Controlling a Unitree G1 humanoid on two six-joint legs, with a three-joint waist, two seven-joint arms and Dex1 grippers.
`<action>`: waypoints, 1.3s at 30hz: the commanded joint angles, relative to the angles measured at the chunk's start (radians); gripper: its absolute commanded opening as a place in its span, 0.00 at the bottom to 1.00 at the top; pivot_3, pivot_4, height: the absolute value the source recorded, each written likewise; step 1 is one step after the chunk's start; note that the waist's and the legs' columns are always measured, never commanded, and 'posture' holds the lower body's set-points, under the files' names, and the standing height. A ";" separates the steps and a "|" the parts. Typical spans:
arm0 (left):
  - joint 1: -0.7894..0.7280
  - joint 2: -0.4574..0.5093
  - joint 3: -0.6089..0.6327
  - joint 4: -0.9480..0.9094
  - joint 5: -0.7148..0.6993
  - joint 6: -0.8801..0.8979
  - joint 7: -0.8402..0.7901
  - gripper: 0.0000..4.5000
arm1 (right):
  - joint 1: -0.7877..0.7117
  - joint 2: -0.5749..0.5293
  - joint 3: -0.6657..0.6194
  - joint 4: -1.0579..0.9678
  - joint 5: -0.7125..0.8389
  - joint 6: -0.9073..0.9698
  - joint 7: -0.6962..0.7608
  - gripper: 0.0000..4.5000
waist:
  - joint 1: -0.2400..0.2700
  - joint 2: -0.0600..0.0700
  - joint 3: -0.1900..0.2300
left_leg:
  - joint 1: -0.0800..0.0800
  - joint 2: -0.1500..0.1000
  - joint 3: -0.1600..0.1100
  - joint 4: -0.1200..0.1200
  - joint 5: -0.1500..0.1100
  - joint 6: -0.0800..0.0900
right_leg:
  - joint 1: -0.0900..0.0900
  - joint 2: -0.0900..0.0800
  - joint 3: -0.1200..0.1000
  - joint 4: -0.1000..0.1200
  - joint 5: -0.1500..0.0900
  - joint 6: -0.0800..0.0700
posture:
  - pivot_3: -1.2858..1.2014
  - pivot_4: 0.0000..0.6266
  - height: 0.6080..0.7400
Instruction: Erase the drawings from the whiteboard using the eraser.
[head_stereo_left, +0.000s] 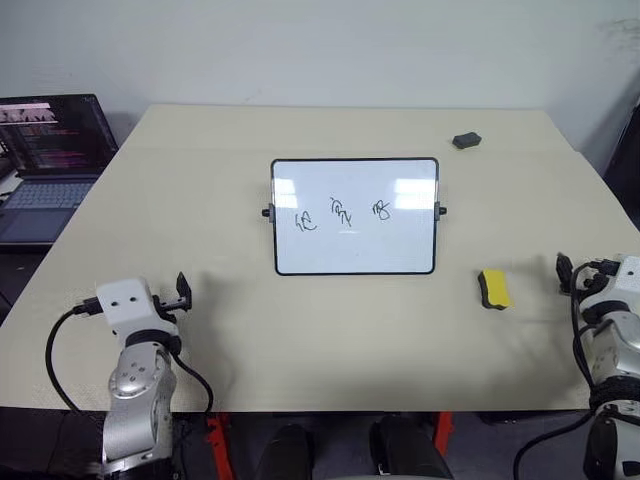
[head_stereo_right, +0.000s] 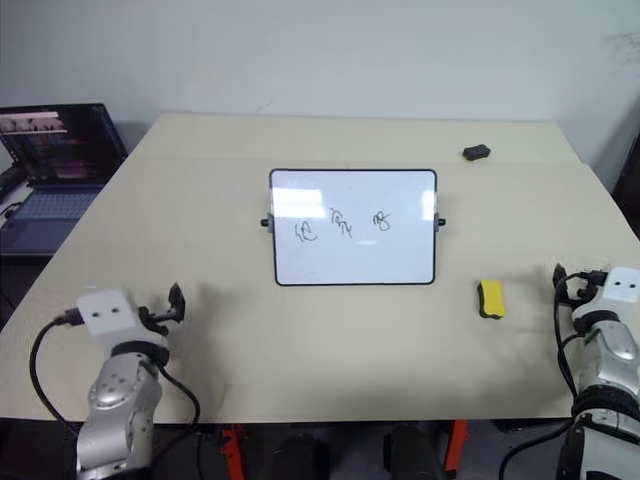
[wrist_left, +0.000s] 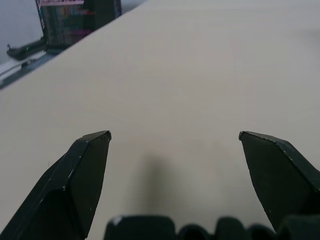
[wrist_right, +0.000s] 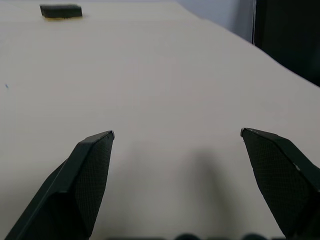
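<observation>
Overhead, the whiteboard lies mid-table with three drawings across it; the eraser sits to its right, near the right gripper, untouched. A dark lump rests far back, a laptop off left. Left wrist: left gripper fingers spread over bare table. Right wrist: fingers apart, dark lump ahead.

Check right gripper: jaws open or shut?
Open. The right gripper shows jaws spread wide with bare table between them, gripping nothing.
</observation>
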 joint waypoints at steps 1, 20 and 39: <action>-0.006 -0.014 0.046 -0.026 -0.058 0.006 -0.012 1.00 | 0.015 -0.013 -0.029 -0.051 0.031 0.023 0.004 0.98 | 0.000 0.000 0.000 | 0.000 0.000 0.000 0.000 0.000 0.000 | 0.000 0.000 0.000 0.000 0.000 0.000 | 0.52 0.24 1.00; -0.018 0.238 0.128 -0.005 -0.195 0.034 -0.320 1.00 | 0.307 0.239 -0.038 -0.746 0.098 0.202 -0.190 0.98 | 0.004 0.001 0.001 | 0.000 0.001 -0.002 0.000 0.000 0.000 | 0.000 0.000 -0.001 0.001 -0.002 0.003 | 0.52 0.24 1.00; -0.482 0.553 -0.369 -0.074 -0.381 0.192 -1.116 1.00 | 0.545 0.181 -0.011 -1.269 0.307 0.587 -0.101 0.98 | -0.004 0.005 0.004 | 0.000 0.002 -0.002 -0.001 0.000 0.000 | -0.001 0.003 -0.001 0.001 -0.004 0.003 | 0.52 0.24 1.00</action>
